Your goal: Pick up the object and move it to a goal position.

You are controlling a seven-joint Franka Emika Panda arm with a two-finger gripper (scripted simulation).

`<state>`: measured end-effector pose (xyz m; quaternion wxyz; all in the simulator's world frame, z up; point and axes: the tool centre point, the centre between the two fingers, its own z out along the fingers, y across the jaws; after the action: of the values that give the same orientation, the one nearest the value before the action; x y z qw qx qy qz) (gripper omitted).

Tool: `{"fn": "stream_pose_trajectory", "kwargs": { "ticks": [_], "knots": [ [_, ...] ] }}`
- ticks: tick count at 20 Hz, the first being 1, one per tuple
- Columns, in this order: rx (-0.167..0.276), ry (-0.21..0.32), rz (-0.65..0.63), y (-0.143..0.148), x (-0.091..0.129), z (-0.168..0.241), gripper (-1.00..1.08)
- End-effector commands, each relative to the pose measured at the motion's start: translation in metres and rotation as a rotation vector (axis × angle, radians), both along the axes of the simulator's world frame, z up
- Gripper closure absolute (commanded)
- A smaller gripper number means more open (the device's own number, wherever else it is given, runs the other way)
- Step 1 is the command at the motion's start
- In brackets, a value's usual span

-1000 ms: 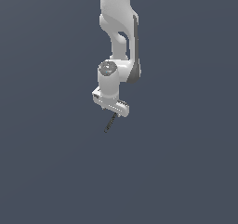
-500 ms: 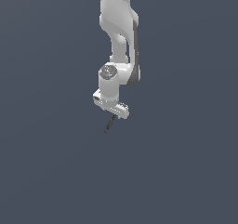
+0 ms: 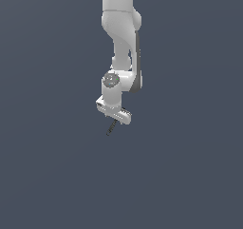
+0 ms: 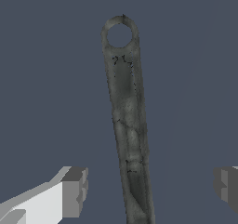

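Observation:
The object (image 4: 124,107) is a thin dark grey stick with a ring at one end. In the wrist view it lies lengthwise between my two fingers. My gripper (image 4: 151,189) is open: one finger (image 4: 74,193) and the other finger (image 4: 227,185) stand well apart, and neither touches the stick. In the exterior view the object (image 3: 112,127) shows as a short dark sliver just below the white gripper bar (image 3: 113,111). My gripper (image 3: 113,118) is right above the object; its fingers are too small to make out there.
The white arm (image 3: 121,38) comes down from the top of the exterior view. All around is a plain dark grey-blue surface (image 3: 190,166) with no other objects and no goal marker in view.
The wrist and gripper bar have sunk slightly toward the stick. The stick has stayed where it was.

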<state>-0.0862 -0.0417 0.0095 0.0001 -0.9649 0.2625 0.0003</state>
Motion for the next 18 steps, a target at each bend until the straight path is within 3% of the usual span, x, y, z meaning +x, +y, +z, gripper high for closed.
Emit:
{"fn": "stream_pose_trajectory", "kwargs": {
  "ticks": [1,18],
  "knots": [
    [0.0,0.0,-0.001,0.0,0.0,-0.002,1.08],
    [-0.001,-0.001,-0.004,0.003,-0.003,0.011,1.08]
  ]
}}
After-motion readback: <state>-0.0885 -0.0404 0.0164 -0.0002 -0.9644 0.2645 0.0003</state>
